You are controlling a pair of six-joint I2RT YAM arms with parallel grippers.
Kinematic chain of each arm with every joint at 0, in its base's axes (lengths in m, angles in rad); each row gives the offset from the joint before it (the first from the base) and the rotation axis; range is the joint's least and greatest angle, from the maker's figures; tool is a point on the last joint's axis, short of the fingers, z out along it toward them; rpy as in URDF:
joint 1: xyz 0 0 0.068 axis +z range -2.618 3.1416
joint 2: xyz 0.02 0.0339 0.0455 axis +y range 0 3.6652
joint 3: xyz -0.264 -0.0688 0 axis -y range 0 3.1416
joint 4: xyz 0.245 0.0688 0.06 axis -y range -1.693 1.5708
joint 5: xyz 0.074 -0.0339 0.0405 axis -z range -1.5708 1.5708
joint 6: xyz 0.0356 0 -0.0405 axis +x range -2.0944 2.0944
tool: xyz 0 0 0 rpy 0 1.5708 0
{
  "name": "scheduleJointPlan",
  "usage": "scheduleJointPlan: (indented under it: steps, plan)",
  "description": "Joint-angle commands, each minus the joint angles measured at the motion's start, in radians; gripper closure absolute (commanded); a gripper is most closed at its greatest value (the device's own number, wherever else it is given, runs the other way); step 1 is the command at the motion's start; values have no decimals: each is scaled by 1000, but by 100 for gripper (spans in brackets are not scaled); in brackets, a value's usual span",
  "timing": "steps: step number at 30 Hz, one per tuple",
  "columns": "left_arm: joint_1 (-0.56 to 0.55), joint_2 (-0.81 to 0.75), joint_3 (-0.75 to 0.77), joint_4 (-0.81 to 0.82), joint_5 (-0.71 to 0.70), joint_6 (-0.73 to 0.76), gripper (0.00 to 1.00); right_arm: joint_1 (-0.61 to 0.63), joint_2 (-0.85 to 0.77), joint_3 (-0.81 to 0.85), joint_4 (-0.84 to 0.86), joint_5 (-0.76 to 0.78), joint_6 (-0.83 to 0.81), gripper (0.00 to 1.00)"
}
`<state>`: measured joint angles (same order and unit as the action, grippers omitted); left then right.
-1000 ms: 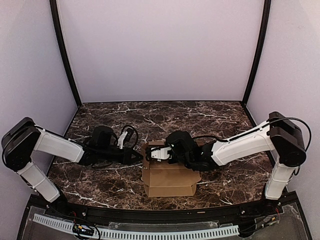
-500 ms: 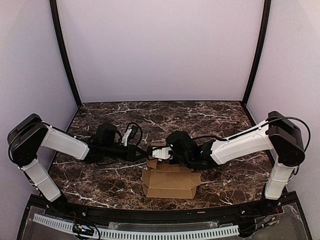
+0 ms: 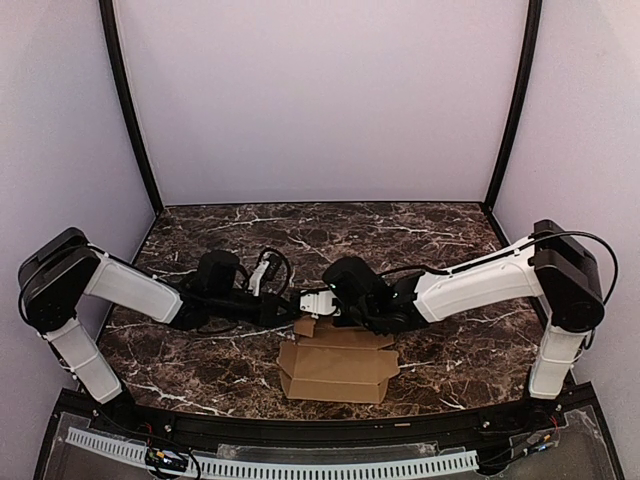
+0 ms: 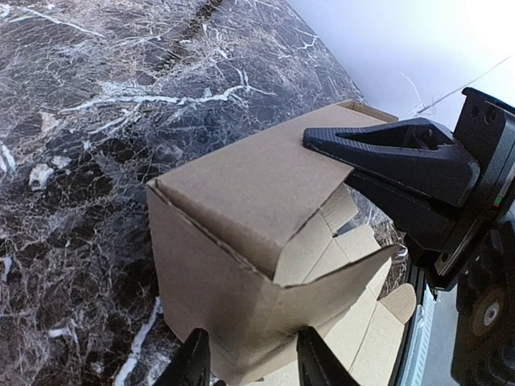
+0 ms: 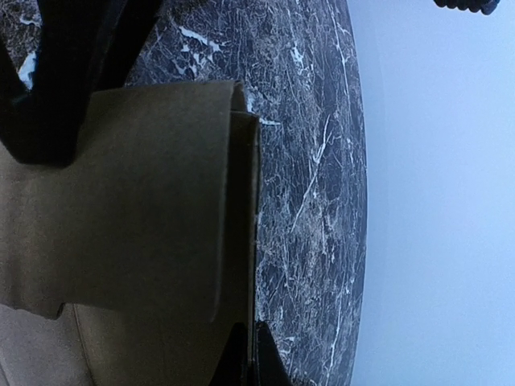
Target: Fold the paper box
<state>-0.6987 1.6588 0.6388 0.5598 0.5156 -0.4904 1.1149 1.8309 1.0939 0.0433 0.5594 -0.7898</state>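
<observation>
Centrally, paper box (image 3: 335,370) half-folded; right gripper (image 5: 251,358) pinched shut on panel; left gripper (image 4: 253,362) part-open astride corner (grip unclear, fingertips cropped).

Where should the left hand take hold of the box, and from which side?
Take the near bottom corner of the box, coming in low from the left. That upright wall edge sits bare between the left hand's spread fingers, and the right hand pinches the top panel's far edge, so probably the opposite end needs steadying.

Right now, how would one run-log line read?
paper box: partly erected, flaps open | left gripper: open, at box end | right gripper: shut on box edge
</observation>
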Motion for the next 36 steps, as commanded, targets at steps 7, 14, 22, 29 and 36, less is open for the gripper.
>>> scheduleJointPlan:
  steps: [7, 14, 22, 29, 36]
  plan:
    - [-44, -44, -21, -46, -105, 40, 61, 22, 8, 5, -40, 32, 19, 100]
    - [-77, -61, -32, -84, -165, 63, 61, 45, 6, -18, 8, 108, -40, 100]
    - [-113, -92, -63, -74, -193, 55, 61, 83, 14, -74, 156, 203, -134, 100]
    - [-128, -147, -119, -51, -208, 40, 62, 120, 13, -129, 288, 250, -225, 100]
    - [-132, -212, -168, -39, -216, 27, 62, 143, 26, -137, 313, 276, -237, 100]
